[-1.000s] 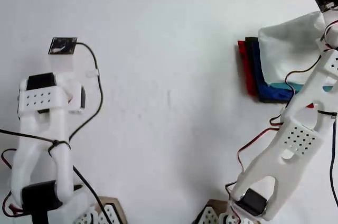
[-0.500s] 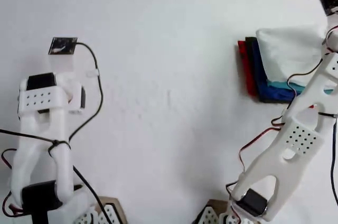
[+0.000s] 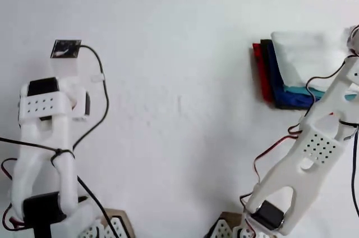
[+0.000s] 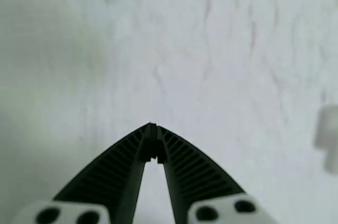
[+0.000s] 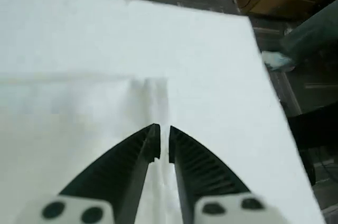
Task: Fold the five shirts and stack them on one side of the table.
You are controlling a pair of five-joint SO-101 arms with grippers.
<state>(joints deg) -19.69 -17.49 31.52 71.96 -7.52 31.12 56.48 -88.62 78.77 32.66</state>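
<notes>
- Stack of shirts (image 3: 270, 75): folded, on the table's (image 3: 179, 53) right side; red, black, blue and teal edges showing, white shirt (image 3: 305, 55) on top.
- Right gripper (image 5: 160, 131): over the white shirt, fingertips a narrow gap apart, a cloth crease beneath them.
- Left gripper (image 4: 152, 129): tips pressed together, over bare table, well apart from the stack.

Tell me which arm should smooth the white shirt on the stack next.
Right. The right claw hangs directly over the white shirt atop the stack of folded shirts at the table's right edge; the left claw, shut, sits over bare table on the far side.
</notes>
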